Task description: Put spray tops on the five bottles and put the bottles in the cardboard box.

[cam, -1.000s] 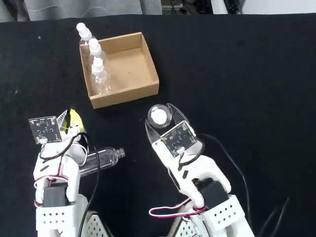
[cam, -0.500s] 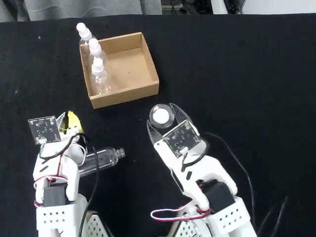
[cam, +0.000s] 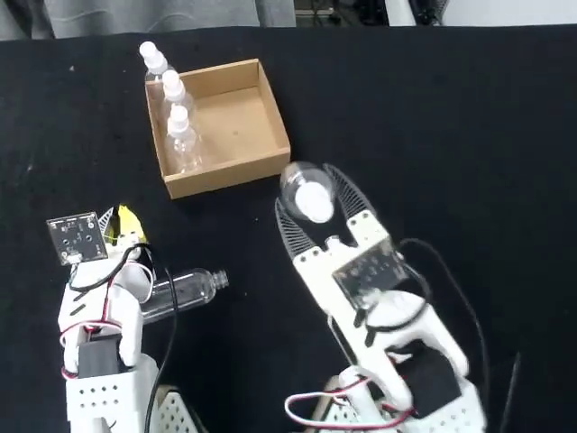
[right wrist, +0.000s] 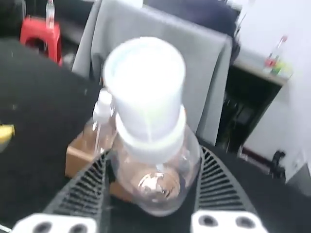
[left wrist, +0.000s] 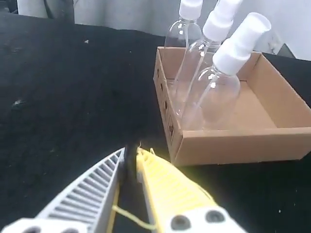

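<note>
Right gripper (cam: 306, 187) clamped on capped bottle (cam: 312, 200), cap up, just off near corner of cardboard box (cam: 276, 113), its free half beyond; left gripper (cam: 122, 211), jaws together, farther from box.

Bottles (cam: 183, 144) stand in the cardboard box (cam: 239, 117) along its left wall.

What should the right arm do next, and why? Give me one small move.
Probably carry the capped bottle in the right gripper over the bare half of the cardboard box. The gripper is shut on the bottle just outside the box's near corner, and the three capped bottles already inside stand along one wall only.
</note>
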Robot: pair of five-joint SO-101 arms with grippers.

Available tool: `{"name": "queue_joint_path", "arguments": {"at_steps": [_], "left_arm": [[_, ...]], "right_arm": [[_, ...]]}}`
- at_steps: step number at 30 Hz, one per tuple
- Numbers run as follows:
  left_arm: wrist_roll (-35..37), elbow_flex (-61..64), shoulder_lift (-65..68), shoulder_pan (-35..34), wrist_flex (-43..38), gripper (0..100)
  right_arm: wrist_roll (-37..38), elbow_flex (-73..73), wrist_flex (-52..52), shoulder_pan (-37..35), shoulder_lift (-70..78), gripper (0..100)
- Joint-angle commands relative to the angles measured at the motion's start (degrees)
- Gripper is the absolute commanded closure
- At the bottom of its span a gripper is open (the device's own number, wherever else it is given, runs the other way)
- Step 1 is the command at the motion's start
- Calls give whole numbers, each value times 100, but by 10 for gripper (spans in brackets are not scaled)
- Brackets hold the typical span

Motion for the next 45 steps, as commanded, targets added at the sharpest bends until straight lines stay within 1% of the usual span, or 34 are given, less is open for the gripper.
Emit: {"name": "queue_joint_path", "arguments": {"at_steps": [1, 8, 25, 30, 37, 42, 45], "left_arm": [[-44, -84, -62, -57, -132, 967], [-44, -84, -62, -57, -132, 967], [-44, -84, -62, -57, -132, 967], [-44, -84, -62, -66, -132, 967], [-44, -84, -62, -75, -123, 967], [-44, -92, -62, -312, -88, 967], [-44, -84, -62, -312, -88, 969]], "right_arm": [[53, -796, 26, 132, 1437, 885], [62, -1736, -18, 132, 2941, 885], [9, -4857, -26, 220, 7046, 885], [0, -5604, -26, 413, 7829, 885], [-9, -6334, -26, 431, 8637, 885], [-571, -6923, -35, 448, 9165, 883], [-712, -7275, -35, 440, 9516, 883]]}}
